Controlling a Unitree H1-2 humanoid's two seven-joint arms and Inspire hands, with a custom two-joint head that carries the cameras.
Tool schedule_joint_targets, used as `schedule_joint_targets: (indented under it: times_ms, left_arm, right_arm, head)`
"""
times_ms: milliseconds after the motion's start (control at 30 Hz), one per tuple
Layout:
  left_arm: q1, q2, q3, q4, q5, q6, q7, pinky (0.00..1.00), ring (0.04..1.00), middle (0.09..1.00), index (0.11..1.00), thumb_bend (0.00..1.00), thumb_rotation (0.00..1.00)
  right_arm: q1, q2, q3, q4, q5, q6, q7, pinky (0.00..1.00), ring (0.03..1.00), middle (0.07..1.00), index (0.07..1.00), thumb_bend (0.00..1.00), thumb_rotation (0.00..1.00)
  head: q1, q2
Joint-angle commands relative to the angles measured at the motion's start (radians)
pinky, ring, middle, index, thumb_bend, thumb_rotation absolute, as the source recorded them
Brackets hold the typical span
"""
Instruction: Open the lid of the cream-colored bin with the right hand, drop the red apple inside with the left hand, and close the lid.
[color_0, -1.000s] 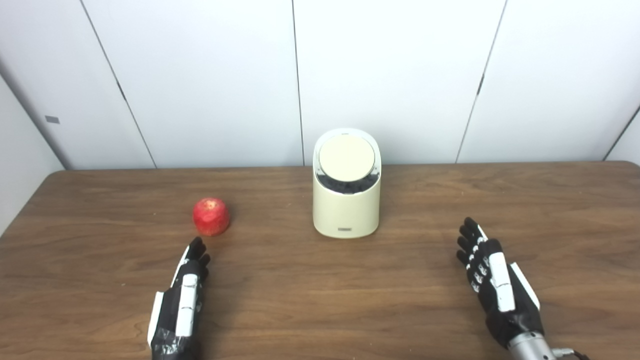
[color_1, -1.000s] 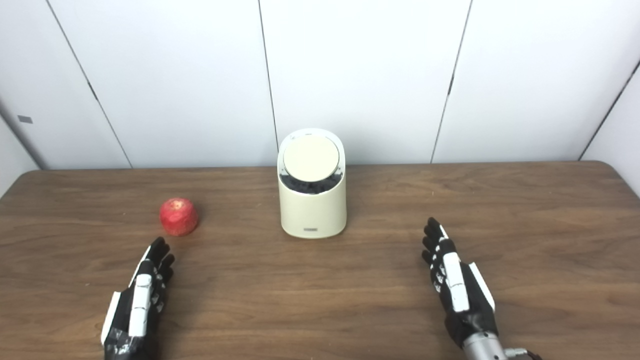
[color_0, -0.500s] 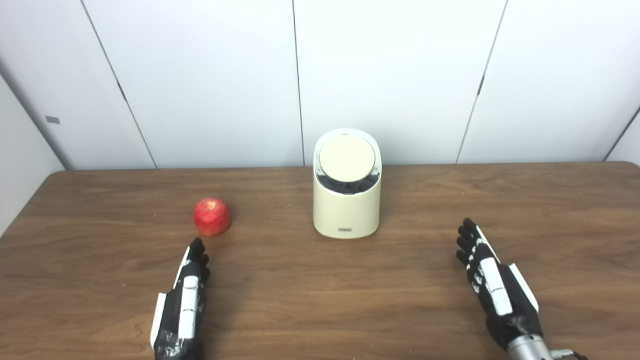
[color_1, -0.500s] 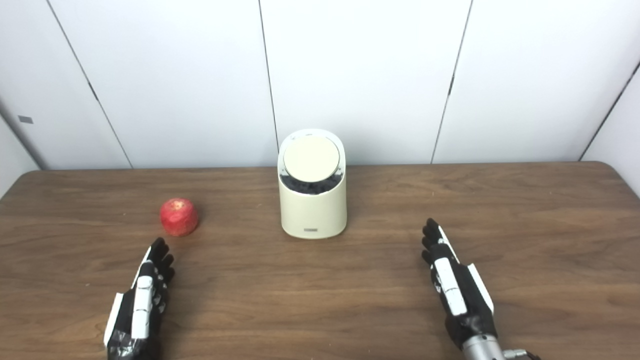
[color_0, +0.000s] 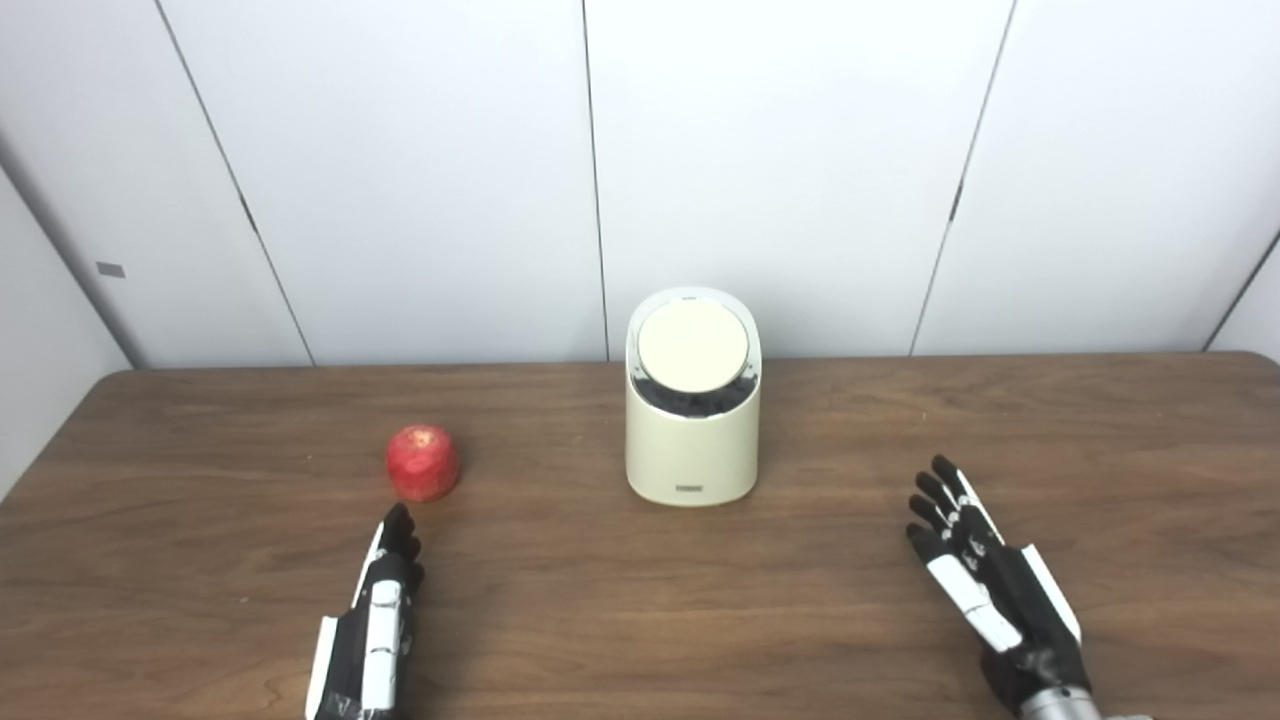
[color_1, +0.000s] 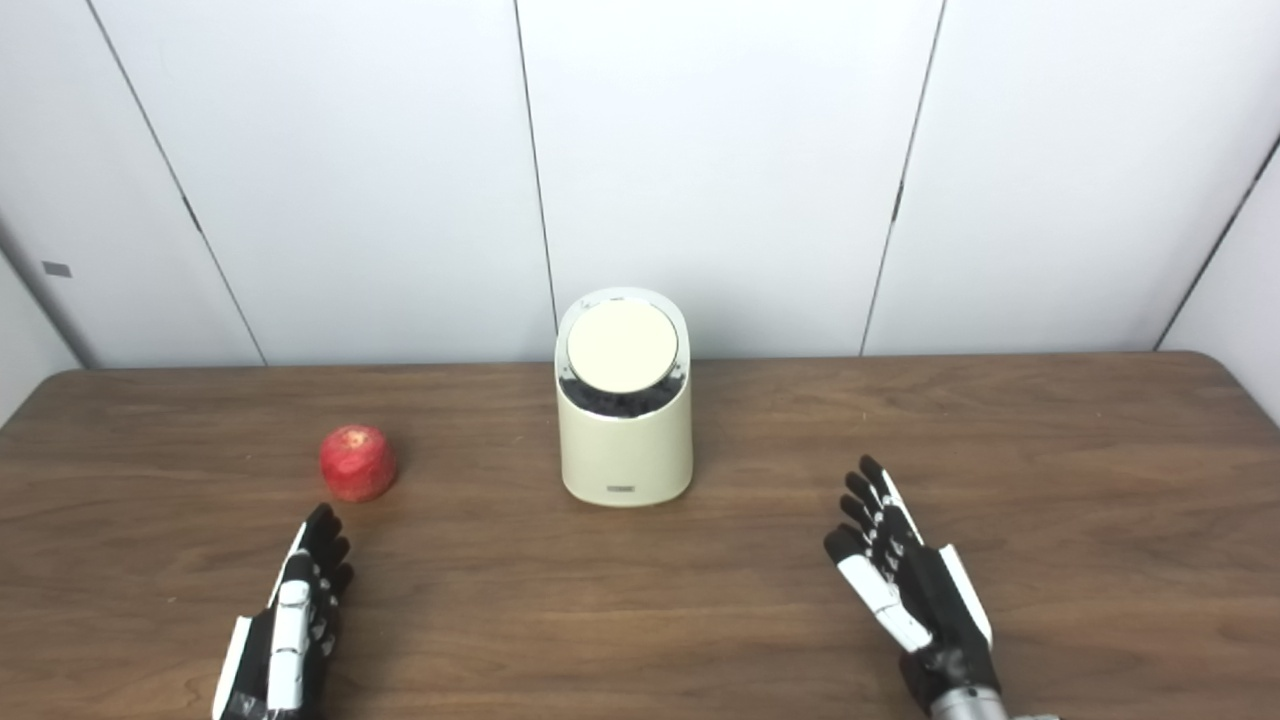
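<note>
A cream-colored bin (color_0: 692, 440) stands upright at the table's middle, its round lid (color_0: 693, 346) tilted toward me with a dark gap showing beneath the lid's lower edge. The red apple (color_0: 423, 463) rests on the table to the bin's left. My left hand (color_0: 372, 625) is raised and open just in front of the apple, fingertips a short way from it, not touching. My right hand (color_0: 988, 585) is open with fingers spread, well to the right of and nearer than the bin, holding nothing.
The brown wooden table (color_0: 640, 610) spans the view, with white wall panels (color_0: 780, 160) right behind its far edge. Nothing else stands on the table.
The camera has tilted up, so the whole scene sits lower. My right hand has turned, spreading its fingers and showing more thumb. The left hand, apple and bin keep their places.
</note>
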Motion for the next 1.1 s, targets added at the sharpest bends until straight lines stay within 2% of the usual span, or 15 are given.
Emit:
schedule_joint_targets:
  times_ms: [0,133,267,400,467,567,733,933,1067]
  left_arm:
    - [0.008,-0.015,-0.018,0.026,0.007,-0.023,-0.002,1.0,0.997,0.995,1.0,0.45,0.93]
    - [0.013,-0.023,-0.021,0.023,0.012,-0.023,0.005,1.0,0.991,0.988,0.996,0.43,0.91]
    - [0.019,-0.024,-0.028,0.019,0.019,-0.027,0.008,1.0,0.997,0.988,0.997,0.42,0.92]
    - [0.026,-0.028,-0.036,0.013,0.022,-0.027,0.01,1.0,0.998,0.987,1.0,0.41,0.91]
    - [0.029,-0.031,-0.039,0.008,0.022,-0.025,0.012,1.0,0.995,0.983,0.999,0.41,0.89]
    - [0.031,-0.036,-0.041,0.008,0.02,-0.024,0.015,1.0,0.996,0.986,0.998,0.42,0.89]
    - [0.031,-0.038,-0.045,0.008,0.016,-0.025,0.013,1.0,0.996,0.987,1.0,0.42,0.89]
    - [0.03,-0.042,-0.045,0.011,0.015,-0.032,0.016,1.0,0.994,0.985,1.0,0.43,0.9]
    - [0.034,-0.048,-0.047,0.003,0.011,-0.026,0.018,1.0,0.997,0.988,1.0,0.43,0.86]
  right_arm:
    - [-0.07,0.005,0.007,-0.023,-0.016,-0.013,-0.013,0.88,0.932,0.954,0.966,0.77,0.66]
    - [-0.148,0.009,0.013,0.013,-0.028,-0.008,-0.017,0.93,0.96,0.965,0.965,0.85,0.62]
    - [-0.235,0.009,0.028,0.04,-0.064,-0.006,-0.026,0.99,0.974,0.966,0.959,0.85,0.56]
    - [-0.327,0.007,0.038,0.066,-0.072,-0.004,-0.021,1.0,0.98,0.966,0.952,0.9,0.51]
    - [-0.371,0.001,0.045,0.081,-0.078,-0.008,-0.014,1.0,0.981,0.97,0.96,0.87,0.48]
    - [-0.428,0.005,0.056,0.068,-0.095,0.044,-0.014,1.0,0.986,0.971,0.955,0.88,0.45]
    - [-0.517,0.017,0.09,0.079,-0.163,0.092,-0.03,0.99,0.974,0.956,0.935,0.9,0.4]
    - [-0.61,0.034,0.129,0.144,-0.221,0.116,-0.037,0.94,0.961,0.946,0.922,0.91,0.37]
    - [-0.656,0.045,0.144,0.198,-0.242,0.113,-0.04,0.9,0.95,0.937,0.918,0.91,0.34]
  head:
    - [0.005,-0.003]
    - [0.005,-0.006]
    - [0.004,-0.005]
    - [0.009,-0.007]
    - [0.011,-0.006]
    - [0.014,-0.006]
    - [0.014,-0.003]
    - [0.017,0.002]
    - [0.016,0.005]
